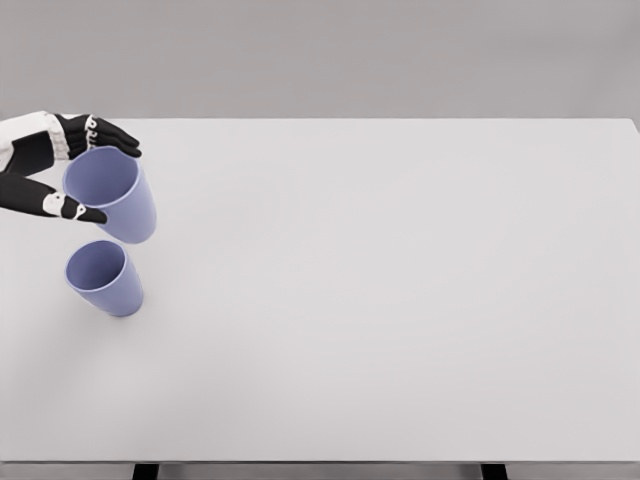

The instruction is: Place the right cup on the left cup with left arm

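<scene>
A wide, pale grey counter (400, 300) fills the head view, seen from above. At the far left edge, the left robot hand (72, 165), black with white joints, comes in from the left side of the picture. Its fingers (110, 135) curl over the far rim of a lavender-blue cup (112, 195), and its thumb (70, 208) presses the near side, so the hand is clasped around the cup near its top. This held cup is open end up and tilted a little, its mouth leaning toward the robot hand and its base pointing away and down to the right of the hand.

Just below the hand, nearer the viewer, a second cup (105, 279) of the same colour stands on the counter, mouth up. The two cups sit very close together; whether they touch cannot be told.
</scene>
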`<state>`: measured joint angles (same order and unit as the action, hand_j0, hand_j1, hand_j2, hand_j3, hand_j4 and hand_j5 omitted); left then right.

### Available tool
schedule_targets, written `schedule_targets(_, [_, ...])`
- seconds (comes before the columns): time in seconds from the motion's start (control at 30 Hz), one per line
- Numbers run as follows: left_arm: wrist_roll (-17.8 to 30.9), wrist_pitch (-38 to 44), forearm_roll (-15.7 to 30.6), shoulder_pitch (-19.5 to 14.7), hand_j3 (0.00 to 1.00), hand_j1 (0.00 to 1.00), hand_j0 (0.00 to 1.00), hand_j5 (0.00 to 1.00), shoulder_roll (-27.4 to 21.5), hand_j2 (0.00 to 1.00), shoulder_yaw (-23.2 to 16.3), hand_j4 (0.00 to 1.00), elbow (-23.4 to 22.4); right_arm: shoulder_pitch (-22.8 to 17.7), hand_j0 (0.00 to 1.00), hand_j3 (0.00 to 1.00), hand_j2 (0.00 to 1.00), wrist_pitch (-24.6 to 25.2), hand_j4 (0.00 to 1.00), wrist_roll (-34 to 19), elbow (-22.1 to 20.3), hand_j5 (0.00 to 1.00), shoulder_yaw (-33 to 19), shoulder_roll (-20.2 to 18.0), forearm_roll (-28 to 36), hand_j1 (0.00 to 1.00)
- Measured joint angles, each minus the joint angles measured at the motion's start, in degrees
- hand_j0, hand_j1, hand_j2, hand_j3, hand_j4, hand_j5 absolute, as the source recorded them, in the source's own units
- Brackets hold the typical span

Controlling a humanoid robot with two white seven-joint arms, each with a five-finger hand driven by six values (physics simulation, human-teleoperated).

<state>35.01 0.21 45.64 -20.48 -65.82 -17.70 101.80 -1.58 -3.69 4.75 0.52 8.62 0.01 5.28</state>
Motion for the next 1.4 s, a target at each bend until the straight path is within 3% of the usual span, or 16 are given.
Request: schedule_targets(1.4, [0.0,-0.12,1.19,6.94,0.72,0.72,0.72,0.72,-2.76,0.72,3.39,0.72,-1.81,0.0,1.0,1.0,1.0,0.0,1.0,0.0,0.0,1.0,0.0,0.0,0.01,1.0])
